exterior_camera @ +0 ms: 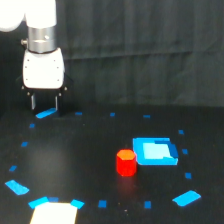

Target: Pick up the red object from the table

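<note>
The red object (126,163) is stood upright on the table (75,160), axis vertical, beside a flat square of blue tape (156,152). The gripper (45,103) is held open, empty, well apart.

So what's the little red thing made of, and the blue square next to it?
The red object looks like smooth plastic or painted wood: even, bright colour with a soft sheen on top. The blue square seems like tape around a pale centre, flat and matte, though the picture is too blurry to be sure. Both sit on the dull black table.
</note>
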Robot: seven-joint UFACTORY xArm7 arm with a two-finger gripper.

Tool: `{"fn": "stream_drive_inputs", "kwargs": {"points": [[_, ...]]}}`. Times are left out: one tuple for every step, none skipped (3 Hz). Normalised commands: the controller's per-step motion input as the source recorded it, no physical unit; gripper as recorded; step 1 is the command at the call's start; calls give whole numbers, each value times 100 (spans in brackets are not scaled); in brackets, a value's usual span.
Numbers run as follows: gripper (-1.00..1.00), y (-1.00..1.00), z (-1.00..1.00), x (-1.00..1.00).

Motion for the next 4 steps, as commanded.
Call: {"fn": "stream_drive_inputs", "kwargs": {"points": [[89, -54, -68, -41], [100, -100, -28, -76], [84, -90, 17, -100], [92, -97, -16, 100]]}}
